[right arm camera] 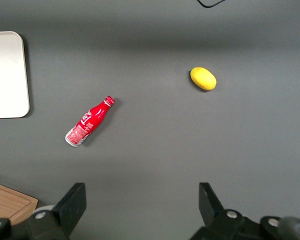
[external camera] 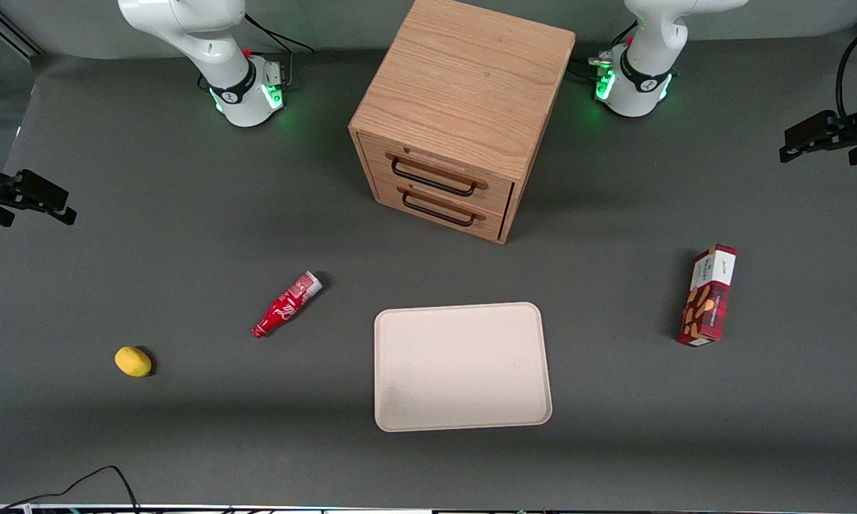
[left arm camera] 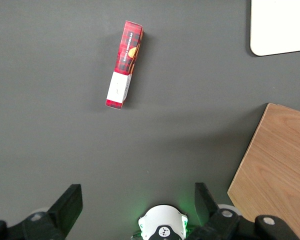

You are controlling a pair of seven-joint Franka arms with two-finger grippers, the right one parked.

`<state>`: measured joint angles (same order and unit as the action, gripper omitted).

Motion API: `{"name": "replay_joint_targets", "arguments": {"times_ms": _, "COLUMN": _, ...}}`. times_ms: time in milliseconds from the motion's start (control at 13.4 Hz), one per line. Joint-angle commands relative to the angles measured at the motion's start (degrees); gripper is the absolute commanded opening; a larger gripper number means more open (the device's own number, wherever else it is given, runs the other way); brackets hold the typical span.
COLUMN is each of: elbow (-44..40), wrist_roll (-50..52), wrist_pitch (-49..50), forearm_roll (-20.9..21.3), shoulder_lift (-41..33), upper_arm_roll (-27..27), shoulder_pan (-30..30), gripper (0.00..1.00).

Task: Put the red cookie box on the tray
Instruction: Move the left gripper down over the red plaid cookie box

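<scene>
The red cookie box (external camera: 708, 296) lies flat on the grey table toward the working arm's end, well apart from the tray; it also shows in the left wrist view (left arm camera: 124, 65). The cream tray (external camera: 462, 366) lies bare, in front of the wooden drawer cabinet and nearer to the front camera; one corner shows in the left wrist view (left arm camera: 280, 25). My left gripper (left arm camera: 138, 200) hangs high over its own arm's base, farther from the front camera than the box. It is open wide and holds nothing.
A wooden two-drawer cabinet (external camera: 464, 114) stands between the arm bases, its drawers shut. A red soda bottle (external camera: 285, 305) and a yellow lemon (external camera: 133, 361) lie toward the parked arm's end of the table.
</scene>
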<state>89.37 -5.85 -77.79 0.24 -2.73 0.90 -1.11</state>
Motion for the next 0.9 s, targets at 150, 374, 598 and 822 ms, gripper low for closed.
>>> {"name": "replay_joint_targets", "arguments": {"times_ms": 150, "elbow": -1.4, "wrist_roll": 1.1, "wrist_pitch": 0.8, "forearm_roll": 0.73, "shoulder_lift": 0.36, "upper_arm_roll": -0.19, "shoulder_pan": 0.14, "gripper": 1.0}}
{"name": "replay_joint_targets", "arguments": {"times_ms": 374, "elbow": -1.31, "wrist_roll": 1.28, "wrist_pitch": 0.63, "forearm_roll": 0.73, "shoulder_lift": 0.36, "upper_arm_roll": -0.11, "shoulder_pan": 0.05, "gripper": 1.0}}
{"name": "replay_joint_targets", "arguments": {"times_ms": 598, "elbow": -1.04, "wrist_roll": 1.28, "wrist_pitch": 0.71, "forearm_roll": 0.73, "shoulder_lift": 0.36, "upper_arm_roll": -0.1, "shoulder_pan": 0.05, "gripper": 1.0}}
{"name": "replay_joint_targets", "arguments": {"times_ms": 822, "elbow": -0.96, "wrist_roll": 1.19, "wrist_pitch": 1.15, "forearm_roll": 0.73, "shoulder_lift": 0.27, "upper_arm_roll": -0.19, "shoulder_pan": 0.05, "gripper": 1.0}}
